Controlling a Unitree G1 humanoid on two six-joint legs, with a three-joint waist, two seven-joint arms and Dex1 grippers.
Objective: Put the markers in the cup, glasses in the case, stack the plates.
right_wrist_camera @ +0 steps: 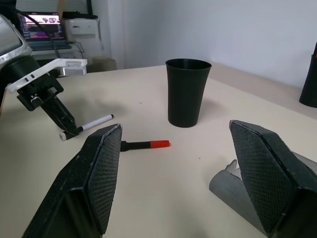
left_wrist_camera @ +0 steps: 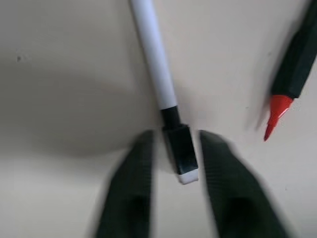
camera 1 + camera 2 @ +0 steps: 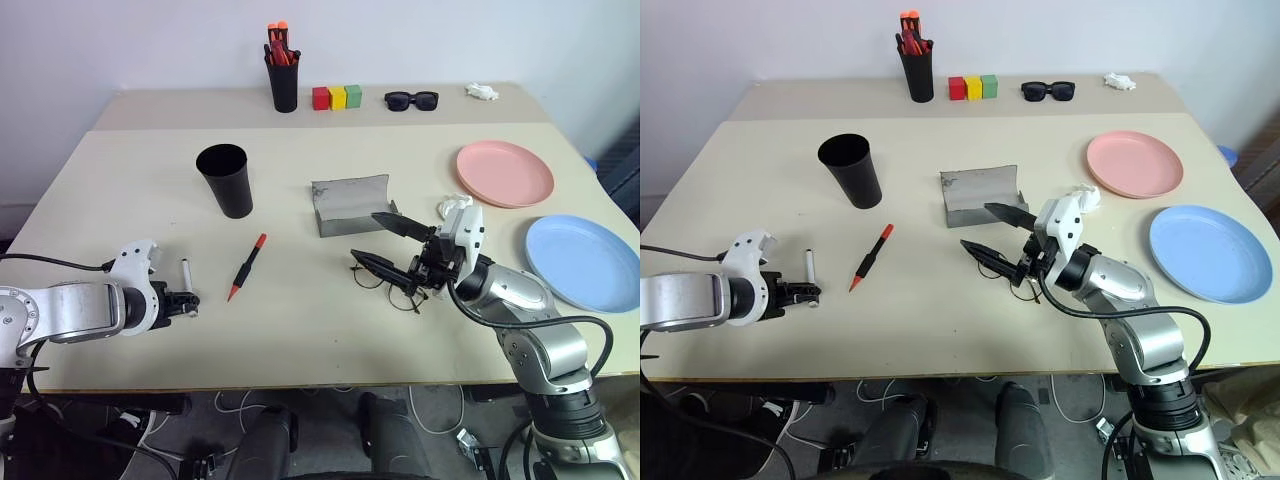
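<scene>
A small white marker (image 3: 185,272) with a black cap lies at the near left of the table. My left gripper (image 3: 187,300) points down at it, its fingers (image 2: 133,183) pressed in close on both sides of the cap end. The red marker (image 3: 246,267) lies just to its right, free on the table. Behind them stands the wide black cup (image 3: 225,180), upright. My right gripper (image 3: 363,235) hangs open above the wire-frame glasses (image 3: 395,290), holding nothing. The grey case (image 3: 350,205) lies open behind it. The pink plate (image 3: 505,172) and blue plate (image 3: 583,262) lie side by side at right.
Along the back edge stand a tall black pen cup (image 3: 283,75) with orange-red pens, three coloured blocks (image 3: 337,97), black sunglasses (image 3: 411,99) and a white crumpled thing (image 3: 482,92). Another white scrap (image 3: 452,205) lies between the case and the pink plate.
</scene>
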